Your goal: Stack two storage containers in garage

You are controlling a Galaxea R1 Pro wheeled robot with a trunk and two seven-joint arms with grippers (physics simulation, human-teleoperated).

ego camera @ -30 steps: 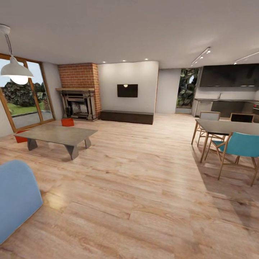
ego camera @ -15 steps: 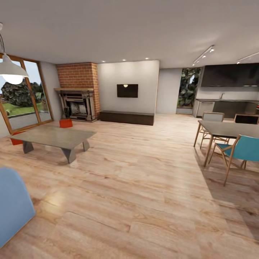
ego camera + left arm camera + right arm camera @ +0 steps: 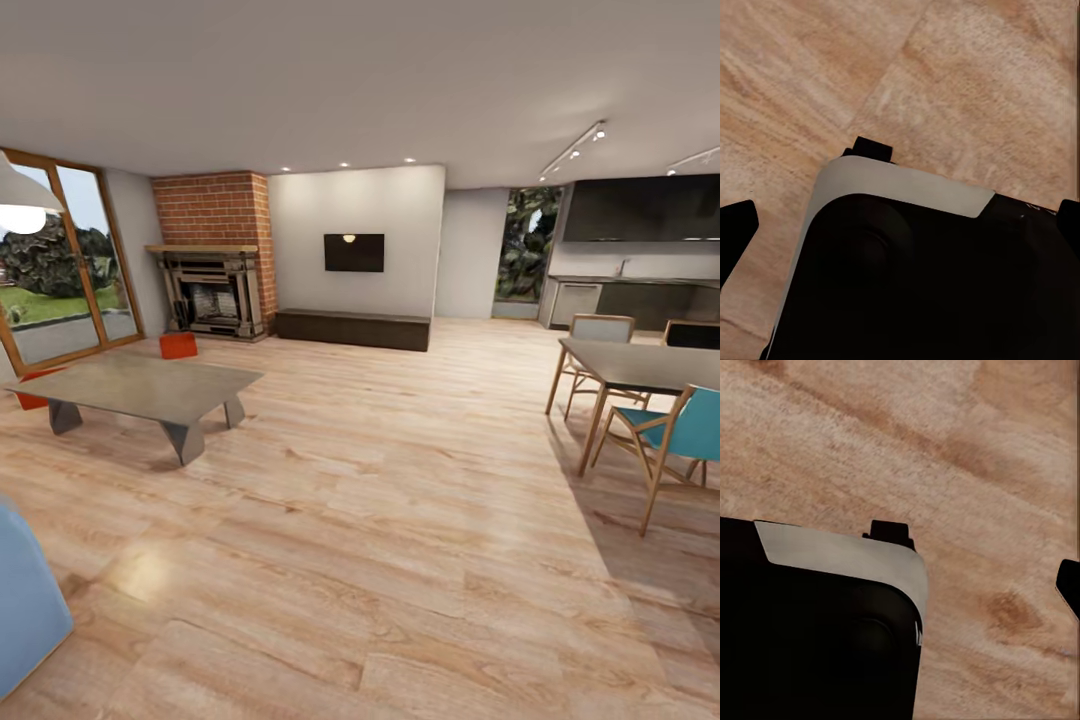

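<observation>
Storage containers: orange-red bins, one [image 3: 178, 345] behind the table [image 3: 140, 384], one [image 3: 32, 392] beside; end effector states unclear.

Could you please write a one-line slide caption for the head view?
Living room: two orange-red storage containers on wood floor beyond grey coffee table, near brick fireplace.

The head camera looks level across the living room toward the fireplace [image 3: 212, 290] and far wall. Both wrist cameras face straight down, close over the wood plank floor [image 3: 967, 82], each partly blocked by the robot's dark base [image 3: 810, 630]; that flooring is common to all three views.
</observation>
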